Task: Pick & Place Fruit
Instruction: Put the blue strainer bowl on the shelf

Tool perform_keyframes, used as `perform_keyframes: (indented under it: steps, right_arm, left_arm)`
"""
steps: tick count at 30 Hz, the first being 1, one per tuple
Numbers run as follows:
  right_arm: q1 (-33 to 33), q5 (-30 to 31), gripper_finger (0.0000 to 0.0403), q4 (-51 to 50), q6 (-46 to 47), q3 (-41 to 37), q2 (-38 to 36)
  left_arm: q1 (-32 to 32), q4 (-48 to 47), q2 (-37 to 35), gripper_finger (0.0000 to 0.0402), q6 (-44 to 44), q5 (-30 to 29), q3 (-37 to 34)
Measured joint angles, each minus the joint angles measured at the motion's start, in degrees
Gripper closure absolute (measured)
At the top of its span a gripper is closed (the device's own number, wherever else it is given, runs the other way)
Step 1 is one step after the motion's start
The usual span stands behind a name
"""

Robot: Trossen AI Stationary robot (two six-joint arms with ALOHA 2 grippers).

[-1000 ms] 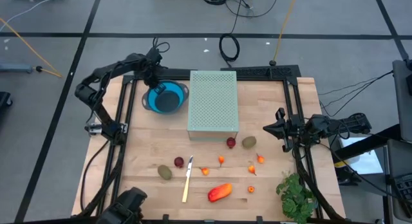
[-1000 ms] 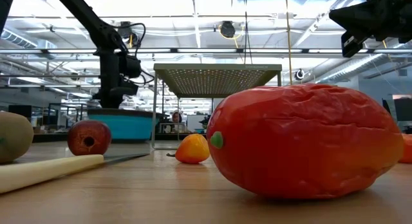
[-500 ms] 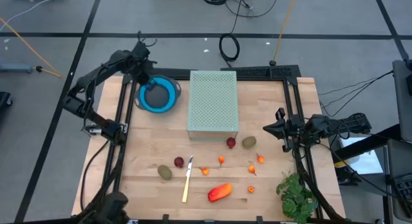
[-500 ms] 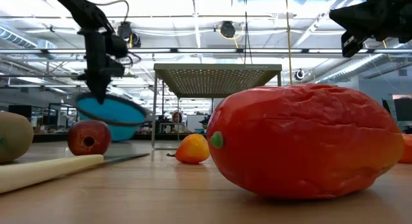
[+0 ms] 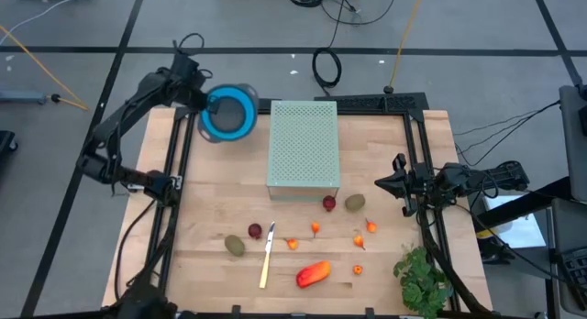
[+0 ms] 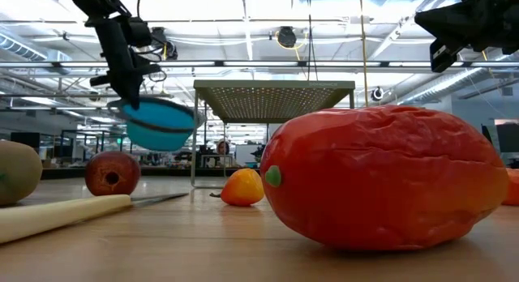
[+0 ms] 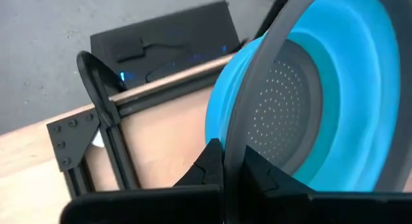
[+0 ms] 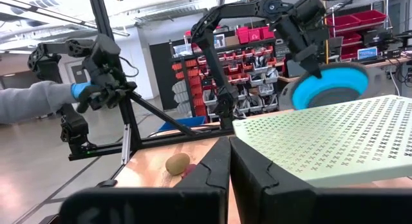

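Observation:
My left gripper (image 5: pixel 204 103) is shut on a blue strainer bowl (image 5: pixel 229 113) with a grey rim and a perforated grey inside. It holds the bowl in the air over the table's far left corner (image 6: pixel 160 124). The fruit lies on the near half of the wooden table: a red-orange oblong (image 5: pixel 313 273), two kiwi-like ovals (image 5: pixel 236 246) (image 5: pixel 355 203), two dark red balls (image 5: pixel 255 231) (image 5: pixel 328 203) and several tiny orange bits (image 5: pixel 315 228). My right gripper (image 5: pixel 380 183) waits shut above the table's right edge, holding nothing. My left gripper pinches the bowl's grey rim (image 7: pixel 239 135) between its two fingers, one finger (image 7: pixel 209 165) on the blue outer side and the other (image 7: pixel 259 172) on the perforated inner side. It comes slanting down from the table's left. The bowl hangs tilted, lifted clear of the table.
A pale green perforated platform (image 5: pixel 304 145) stands on legs at the table's far middle. A slim pale-handled knife (image 5: pixel 267 255) lies among the fruit, and a leafy green bunch (image 5: pixel 422 280) lies at the near right. Beyond the table, a person's sleeve and gloved hand (image 8: pixel 45 98) hold another arm.
My left gripper has risen and gone toward the table's far left corner, rolling as it went. The blue bowl, which sat upright on the table beside the platform, is now lifted clear and tipped.

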Motion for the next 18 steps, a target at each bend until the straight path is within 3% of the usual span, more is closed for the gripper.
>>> perform_keyframes:
  steps: [18]
  right_arm:
    - [-0.01, -0.02, 0.0399, 0.00, 0.00, 0.00, 0.01]
  left_arm:
    - [0.00, 19.57, -6.06, 0.0397, -28.17, -1.18, 0.04]
